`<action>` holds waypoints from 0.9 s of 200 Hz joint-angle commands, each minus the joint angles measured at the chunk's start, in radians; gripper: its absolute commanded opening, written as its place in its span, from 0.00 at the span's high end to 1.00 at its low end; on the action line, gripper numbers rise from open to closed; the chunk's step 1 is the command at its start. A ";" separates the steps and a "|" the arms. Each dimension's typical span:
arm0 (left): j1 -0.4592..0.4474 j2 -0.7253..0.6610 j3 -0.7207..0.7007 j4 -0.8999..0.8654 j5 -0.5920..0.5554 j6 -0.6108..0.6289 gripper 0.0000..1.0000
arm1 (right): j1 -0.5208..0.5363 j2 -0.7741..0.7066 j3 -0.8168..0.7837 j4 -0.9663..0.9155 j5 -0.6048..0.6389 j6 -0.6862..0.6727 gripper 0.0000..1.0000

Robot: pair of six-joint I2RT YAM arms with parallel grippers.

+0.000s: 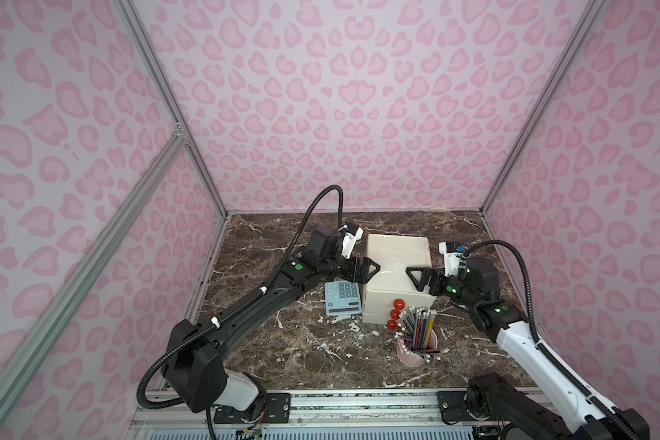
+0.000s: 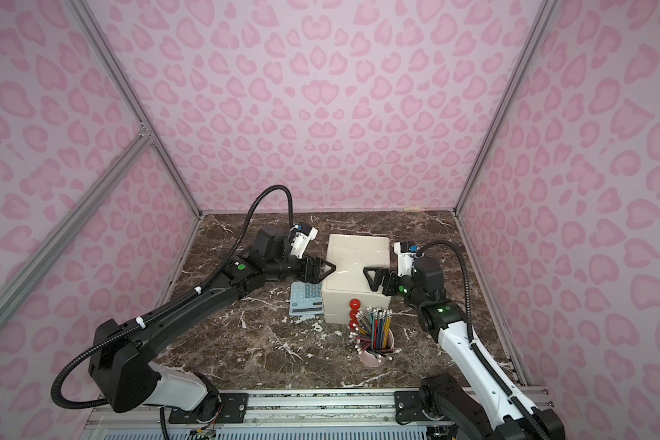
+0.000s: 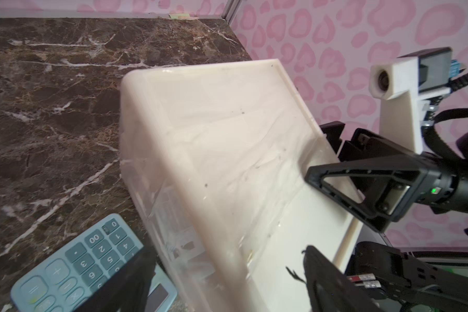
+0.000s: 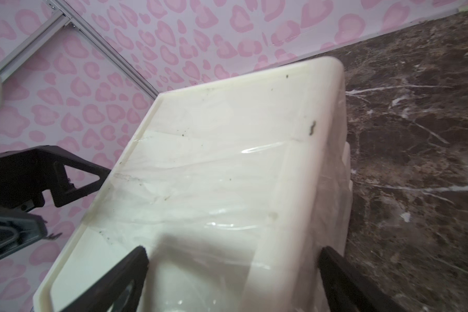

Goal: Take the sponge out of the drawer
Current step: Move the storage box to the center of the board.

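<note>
A cream drawer unit [image 1: 397,255] [image 2: 359,249] stands in the middle of the marble table, with three red knobs [image 1: 395,314] down its front. Its drawers look shut, and the sponge is hidden. My left gripper [image 1: 371,271] [image 3: 227,275] is open and straddles the unit's upper left edge, one finger over the top and one down the side. My right gripper [image 1: 411,276] [image 4: 233,270] is open and straddles the upper right edge the same way. Neither holds anything. Clear tape shines across the unit's top [image 4: 227,167].
A blue calculator [image 1: 342,299] [image 3: 79,264] lies flat against the unit's left side, under my left gripper. A pink cup of pencils [image 1: 416,343] stands just in front of the knobs. Pink patterned walls close in the table at the back and sides.
</note>
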 commanded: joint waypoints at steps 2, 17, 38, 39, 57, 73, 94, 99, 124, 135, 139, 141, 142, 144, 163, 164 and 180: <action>-0.001 0.017 0.022 0.022 0.013 0.001 0.15 | 0.040 0.050 0.004 0.016 -0.044 0.009 0.01; -0.001 0.022 0.028 -0.002 -0.030 0.016 0.17 | 0.066 0.090 0.013 0.046 -0.047 0.013 0.01; 0.003 0.026 0.041 -0.043 -0.078 0.042 0.19 | 0.096 0.150 0.030 0.089 -0.056 0.019 0.01; 0.003 0.027 0.042 -0.046 -0.080 0.043 0.19 | 0.097 0.153 0.030 0.091 -0.056 0.019 0.01; 0.017 0.037 0.044 -0.075 -0.118 0.050 0.22 | 0.120 0.204 0.048 0.132 -0.058 0.024 0.01; 0.049 0.039 0.024 -0.074 -0.122 0.041 0.25 | 0.146 0.257 0.074 0.164 -0.059 0.022 0.01; 0.092 0.034 0.002 -0.069 -0.115 0.040 0.27 | 0.175 0.348 0.118 0.212 -0.078 0.023 0.01; 0.100 0.034 0.000 -0.070 -0.117 0.045 0.27 | 0.184 0.377 0.132 0.221 -0.088 0.023 0.01; 0.138 0.038 0.008 -0.074 -0.135 0.069 0.27 | 0.214 0.539 0.248 0.231 -0.152 0.006 0.01; 0.160 0.044 0.010 -0.068 -0.135 0.077 0.28 | 0.229 0.605 0.290 0.256 -0.169 0.004 0.01; 0.172 0.047 0.011 -0.065 -0.131 0.078 0.28 | 0.234 0.629 0.308 0.258 -0.173 0.001 0.01; 0.178 0.049 0.012 -0.063 -0.126 0.078 0.28 | 0.236 0.641 0.313 0.259 -0.175 -0.001 0.01; 0.181 0.049 0.013 -0.062 -0.124 0.079 0.28 | 0.237 0.646 0.321 0.259 -0.176 -0.003 0.01; 0.188 0.053 0.014 -0.058 -0.117 0.080 0.28 | 0.239 0.656 0.331 0.258 -0.177 -0.006 0.01; 0.250 0.085 0.030 -0.031 -0.055 0.082 0.30 | 0.257 0.748 0.422 0.256 -0.178 -0.018 0.01; 0.254 0.087 0.031 -0.029 -0.051 0.082 0.30 | 0.258 0.751 0.426 0.257 -0.177 -0.018 0.01; 0.288 0.127 0.064 -0.020 -0.006 0.091 0.31 | 0.264 0.804 0.481 0.268 -0.181 -0.014 0.01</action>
